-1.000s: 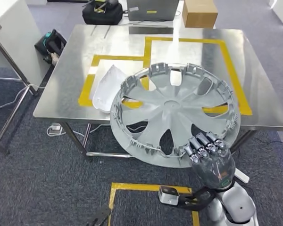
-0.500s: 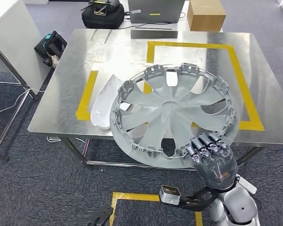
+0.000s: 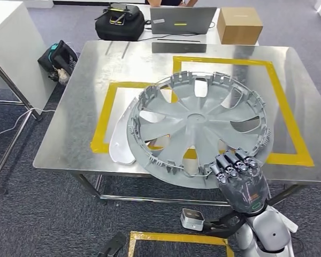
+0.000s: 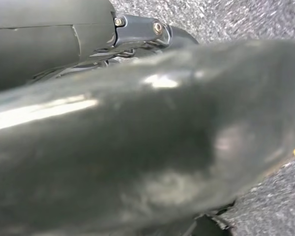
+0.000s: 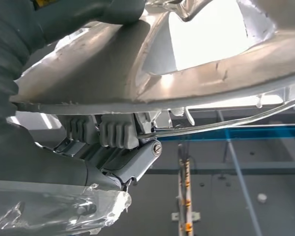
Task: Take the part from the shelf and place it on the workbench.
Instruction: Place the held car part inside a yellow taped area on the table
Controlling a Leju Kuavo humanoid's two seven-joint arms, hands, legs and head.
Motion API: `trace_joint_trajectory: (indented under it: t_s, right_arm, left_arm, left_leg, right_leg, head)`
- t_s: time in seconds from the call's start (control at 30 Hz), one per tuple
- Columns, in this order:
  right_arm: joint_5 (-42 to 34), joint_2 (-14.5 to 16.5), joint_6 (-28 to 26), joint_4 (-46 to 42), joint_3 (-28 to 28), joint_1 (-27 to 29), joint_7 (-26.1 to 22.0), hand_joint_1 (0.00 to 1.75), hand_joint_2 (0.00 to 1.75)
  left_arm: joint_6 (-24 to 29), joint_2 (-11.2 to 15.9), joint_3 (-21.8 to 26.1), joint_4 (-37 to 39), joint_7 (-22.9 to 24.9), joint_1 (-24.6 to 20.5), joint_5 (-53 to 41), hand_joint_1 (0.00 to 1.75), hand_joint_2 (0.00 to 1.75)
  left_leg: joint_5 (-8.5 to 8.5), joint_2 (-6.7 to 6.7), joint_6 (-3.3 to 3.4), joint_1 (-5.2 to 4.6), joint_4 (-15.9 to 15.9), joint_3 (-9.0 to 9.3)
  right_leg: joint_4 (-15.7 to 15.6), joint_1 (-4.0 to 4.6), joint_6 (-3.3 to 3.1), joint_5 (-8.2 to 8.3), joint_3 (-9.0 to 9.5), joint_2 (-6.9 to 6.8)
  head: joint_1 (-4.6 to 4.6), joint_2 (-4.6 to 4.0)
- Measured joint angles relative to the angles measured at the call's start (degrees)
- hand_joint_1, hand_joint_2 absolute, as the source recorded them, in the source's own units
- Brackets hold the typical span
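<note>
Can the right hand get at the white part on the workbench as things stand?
Probably not. The right hand grips the rim of the wheel cover, which overlaps the white part on the workbench, so that hand is occupied.

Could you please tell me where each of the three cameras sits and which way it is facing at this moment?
Head view: high on the robot, looking forward and down at the steel workbench with yellow tape; the right hand grips the round silver-grey plastic wheel cover at its near rim.
Left wrist view: at the left wrist, pointing down at grey carpet past dark, blurred parts.
Right wrist view: at the right wrist, close under the wheel cover, its fingers against the rim.
Head and right wrist views share the wheel cover and the right hand.
</note>
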Motion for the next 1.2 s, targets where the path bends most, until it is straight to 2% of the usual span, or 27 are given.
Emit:
trace_joint_trajectory:
  t_s: [0.03,0.07,0.13,0.17,0.2,0.23,0.3,0.33,0.37,0.4,0.53,0.6,0.73,0.8,0.93,1.2]
  right_arm:
    - [-0.01,-0.01,-0.01,-0.01,-0.02,-0.02,0.00,1.75,1.75]
    - [-0.02,-0.01,-0.01,-0.01,-0.06,-0.04,0.00,1.75,1.75]
    - [-0.04,-0.02,-0.02,-0.01,-0.30,0.09,-0.01,1.75,1.75]
    - [-0.03,-0.02,-0.02,0.00,-0.47,0.22,-0.02,1.75,1.75]
    - [-0.03,-0.02,-0.02,0.01,-0.67,0.38,-0.03,1.75,1.75]
    - [-0.02,-0.02,-0.02,0.01,-0.89,0.51,-0.04,1.75,1.75]
    - [-0.02,-0.02,-0.02,0.00,-1.41,0.64,-0.03,1.75,1.75]
    - [-0.03,-0.02,-0.02,-0.02,-1.68,0.68,-0.03,1.75,1.75]
    - [-0.04,-0.02,-0.02,-0.04,-1.93,0.74,-0.02,1.75,1.75]
    - [-0.05,-0.02,-0.02,-0.09,-2.21,0.87,-0.02,1.75,1.75]
    - [-0.02,-0.02,-0.02,-0.46,-3.46,1.80,0.00,1.75,1.75]
    - [-0.03,-0.02,-0.02,-0.96,-4.19,2.16,0.00,1.75,1.75]
    - [-0.04,-0.02,-0.02,-1.72,-5.24,2.52,0.00,1.75,1.75]
    - [-0.04,-0.02,-0.02,-1.88,-5.54,2.67,0.00,1.75,1.75]
    - [-0.04,-0.02,-0.02,-2.05,-5.91,2.94,0.00,1.75,1.75]
    - [-0.04,-0.02,-0.02,-4.20,-9.23,5.12,0.00,1.75,1.75]
  left_arm:
    - [0.00,-0.01,-0.03,-0.01,-0.04,-0.10,0.04,0.00,0.00]
    - [-0.01,-0.01,-0.07,-0.01,-0.09,-0.16,0.08,0.00,0.00]
    - [-0.05,-0.01,-0.20,-0.01,-0.15,-0.17,0.19,0.00,0.00]
    - [-0.10,-0.01,-0.30,-0.01,-0.16,-0.15,0.25,0.00,0.00]
    - [-0.16,0.00,-0.39,-0.01,-0.17,-0.13,0.33,0.00,0.00]
    - [-0.20,0.00,-0.48,-0.01,-0.18,-0.12,0.40,0.00,0.00]
    - [-0.25,0.00,-0.58,-0.01,-0.21,-0.11,0.49,0.00,0.00]
    - [-0.26,0.01,-0.62,-0.01,-0.25,-0.12,0.52,0.00,0.00]
    - [-0.26,0.03,-0.66,-0.01,-0.29,-0.11,0.54,0.00,0.00]
    - [-0.26,0.08,-0.69,-0.01,-0.35,-0.08,0.56,0.00,0.00]
    - [-0.14,0.41,-0.89,-0.01,-0.83,0.14,0.60,0.00,0.00]
    - [-0.08,0.60,-0.94,-0.01,-0.95,0.16,0.66,0.00,0.00]
    - [-0.04,0.84,-0.97,-0.01,-1.03,0.34,0.70,0.00,0.00]
    - [-0.04,0.90,-0.98,-0.01,-1.03,0.42,0.70,0.00,0.00]
    - [0.00,0.95,-0.98,-0.01,-1.03,0.46,0.79,0.00,0.00]
    - [0.53,1.04,-0.97,-0.01,-1.31,0.82,2.60,0.00,0.00]
  left_leg:
    - [-0.15,-0.02,0.39,0.07,-0.07,0.20]
    - [-0.33,-0.03,0.72,0.10,-0.13,0.43]
    - [-0.78,-0.03,1.25,-0.12,-0.11,0.71]
    - [-1.00,-0.09,1.40,-0.25,-0.09,0.85]
    - [-1.22,-0.20,1.47,-0.35,-0.07,1.02]
    - [-1.44,-0.36,1.45,-0.41,-0.05,1.27]
    - [-1.93,-0.64,1.15,-0.47,-0.02,1.96]
    - [-2.12,-0.76,0.90,-0.58,0.08,2.20]
    - [-2.23,-0.82,0.63,-0.69,0.14,2.35]
    - [-2.30,-0.88,0.61,-0.82,0.24,2.37]
    - [-2.16,-0.83,1.60,-0.89,0.03,2.56]
    - [-2.03,-0.80,1.34,-0.82,-0.37,2.76]
    - [-1.81,-0.79,0.15,-0.71,-0.90,2.94]
    - [-1.77,-0.79,-0.15,-0.67,-0.94,2.94]
    - [-1.75,-0.79,-0.37,-0.66,-0.94,2.92]
    - [-1.77,-0.80,-0.35,-0.77,-0.91,2.88]
  right_leg:
    - [1.45,-0.01,0.21,-1.00,-0.54,-0.09]
    - [4.15,-0.01,0.34,-2.47,-1.85,-0.12]
    - [11.98,0.09,0.41,-5.73,-6.42,-0.13]
    - [14.88,0.12,0.40,-6.28,-8.51,-0.13]
    - [15.91,0.14,0.34,-5.62,-9.79,-0.13]
    - [14.59,0.15,0.26,-3.78,-9.93,-0.14]
    - [7.40,0.19,0.03,1.33,-7.69,-0.23]
    - [4.13,0.24,-0.16,3.21,-6.39,-0.24]
    - [1.99,0.30,-0.35,4.32,-5.51,-0.23]
    - [1.14,0.33,-0.41,4.70,-5.15,-0.18]
    - [1.01,0.42,-0.46,4.91,-5.11,0.19]
    - [1.02,0.54,-0.75,4.86,-5.10,0.22]
    - [1.03,0.65,-1.24,4.83,-5.14,0.20]
    - [1.03,0.69,-1.35,4.83,-5.15,0.19]
    - [1.03,0.70,-1.40,4.86,-5.14,0.16]
    - [0.94,0.59,-1.38,4.90,-5.08,0.09]
  head:
    - [0.18,0.00]
    - [0.30,0.00]
    - [0.54,0.00]
    - [0.56,0.00]
    - [0.60,0.00]
    - [0.60,0.00]
    - [0.62,0.00]
    - [0.63,0.00]
    - [0.60,0.00]
    - [0.56,0.00]
    - [0.43,-0.01]
    - [0.44,-0.01]
    - [0.45,-0.01]
    - [0.47,-0.01]
    - [0.49,0.00]
    - [0.48,0.00]
